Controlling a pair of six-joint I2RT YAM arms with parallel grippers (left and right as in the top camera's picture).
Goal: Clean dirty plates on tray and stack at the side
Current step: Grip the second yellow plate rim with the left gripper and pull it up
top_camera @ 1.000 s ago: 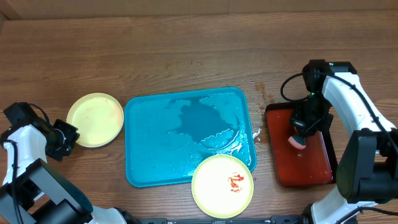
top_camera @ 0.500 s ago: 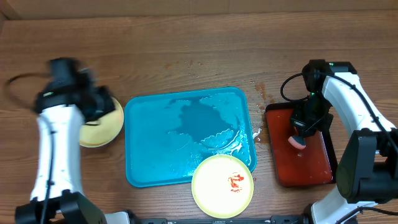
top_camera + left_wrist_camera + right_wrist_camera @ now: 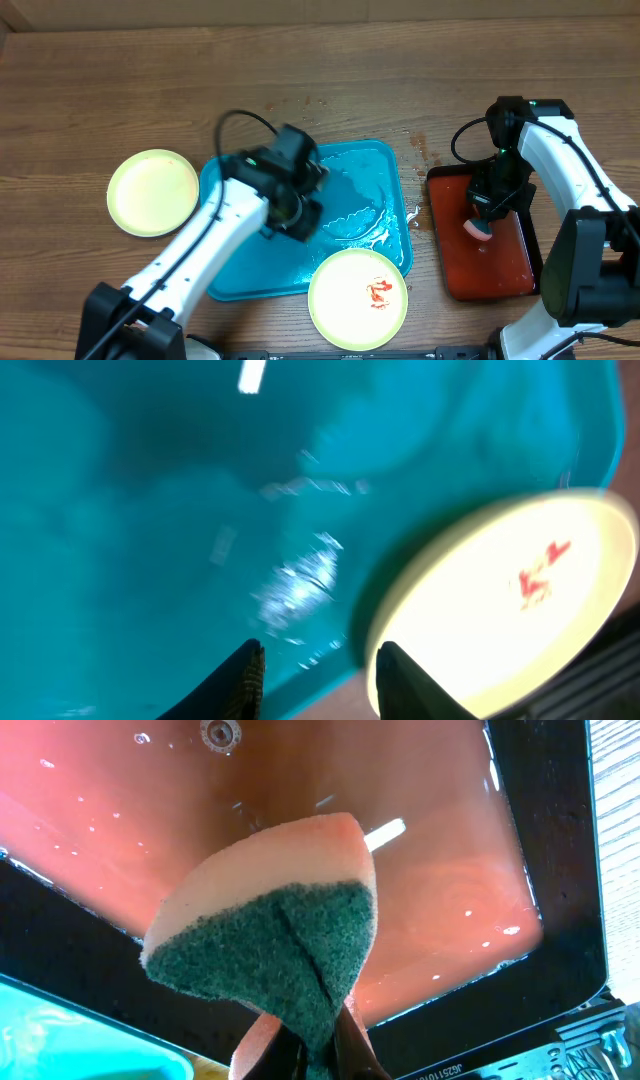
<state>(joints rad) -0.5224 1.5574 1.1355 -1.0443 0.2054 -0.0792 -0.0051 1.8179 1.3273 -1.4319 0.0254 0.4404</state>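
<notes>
Right wrist, right tool (image 3: 315,1050) pinching sponge (image 3: 265,935), left tool (image 3: 320,675) parted

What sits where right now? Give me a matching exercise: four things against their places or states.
1. smeared plate
2. clean-looking plate
3. sponge
4. left hand

A. on the table, left of the blue tray
B. pinched in the right hand over the red tray
C. overlapping the blue tray's near right corner
D. open, empty, above the blue tray

Pairs: 1-C, 2-A, 3-B, 4-D
</notes>
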